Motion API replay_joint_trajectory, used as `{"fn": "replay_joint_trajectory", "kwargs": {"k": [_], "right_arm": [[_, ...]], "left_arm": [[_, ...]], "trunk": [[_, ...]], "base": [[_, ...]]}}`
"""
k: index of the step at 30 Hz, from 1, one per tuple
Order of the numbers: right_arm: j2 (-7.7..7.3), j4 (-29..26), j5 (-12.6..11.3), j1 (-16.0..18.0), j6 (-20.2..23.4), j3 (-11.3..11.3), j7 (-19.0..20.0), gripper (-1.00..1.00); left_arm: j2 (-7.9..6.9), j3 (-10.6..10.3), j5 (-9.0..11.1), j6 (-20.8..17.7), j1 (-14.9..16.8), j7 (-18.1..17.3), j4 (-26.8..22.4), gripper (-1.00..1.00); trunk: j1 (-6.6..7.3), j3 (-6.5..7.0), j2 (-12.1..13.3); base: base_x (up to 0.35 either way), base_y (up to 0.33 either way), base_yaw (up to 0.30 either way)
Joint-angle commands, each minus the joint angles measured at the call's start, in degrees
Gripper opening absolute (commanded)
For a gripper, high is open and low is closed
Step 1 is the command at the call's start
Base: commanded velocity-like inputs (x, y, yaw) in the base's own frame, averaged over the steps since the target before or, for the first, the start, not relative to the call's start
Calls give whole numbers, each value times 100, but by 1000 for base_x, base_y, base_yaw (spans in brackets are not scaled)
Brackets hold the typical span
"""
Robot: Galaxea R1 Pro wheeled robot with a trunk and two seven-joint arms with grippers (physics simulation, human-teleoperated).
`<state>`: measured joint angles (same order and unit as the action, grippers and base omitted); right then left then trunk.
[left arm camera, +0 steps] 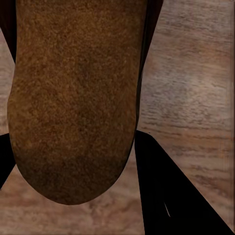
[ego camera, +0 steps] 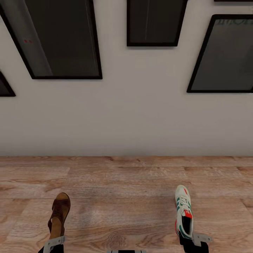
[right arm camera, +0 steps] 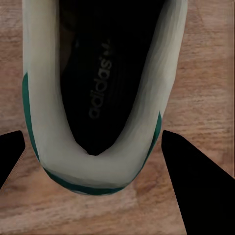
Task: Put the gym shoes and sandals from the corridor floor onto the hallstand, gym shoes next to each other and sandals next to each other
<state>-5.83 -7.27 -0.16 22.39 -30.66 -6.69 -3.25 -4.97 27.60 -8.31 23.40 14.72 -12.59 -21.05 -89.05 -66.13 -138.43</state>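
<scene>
A dark-brown sandal (ego camera: 59, 214) with a tan footbed (left arm camera: 73, 98) points toward the wall, its heel held in my left gripper (ego camera: 52, 243), which is shut on it; black fingers (left arm camera: 166, 196) flank the heel. A white gym shoe (ego camera: 184, 211) with teal stripes and red-orange accents also points toward the wall. Its heel (right arm camera: 98, 161) sits between the fingers (right arm camera: 196, 181) of my right gripper (ego camera: 192, 239), which is shut on it. Both shoes hang over the wood-plank corridor floor (ego camera: 126, 182). The hallstand, the second sandal and the second gym shoe are out of view.
A plain pale wall (ego camera: 126, 119) rises straight ahead where the floor ends. Dark black-framed pictures (ego camera: 59, 38) hang on it higher up. Bare planks lie between the two held shoes and the wall.
</scene>
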Motion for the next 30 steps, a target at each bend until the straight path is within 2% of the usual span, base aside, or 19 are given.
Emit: {"fn": "replay_joint_trajectory", "kwargs": {"k": [1,8,14,30], "right_arm": [[2,6,-4,3,-19,-17,9,-100],[3,6,-9,3,-13,-17,9,-100],[3,7,-10,3,-11,-23,9,-100],[0,10,-10,3,-15,-28,9,-100]], "left_arm": [[4,52,-82,24,5,-33,4,-100],[6,52,-83,24,5,-33,5,-100],[10,46,-98,24,5,-33,5,-100],[26,4,-124,19,5,-21,-3,-100]], "trunk": [[24,17,40],[177,148,321],[309,256,561],[309,256,561]], "base": [[0,0,0],[0,0,-5],[0,0,-179],[0,0,-291]]}}
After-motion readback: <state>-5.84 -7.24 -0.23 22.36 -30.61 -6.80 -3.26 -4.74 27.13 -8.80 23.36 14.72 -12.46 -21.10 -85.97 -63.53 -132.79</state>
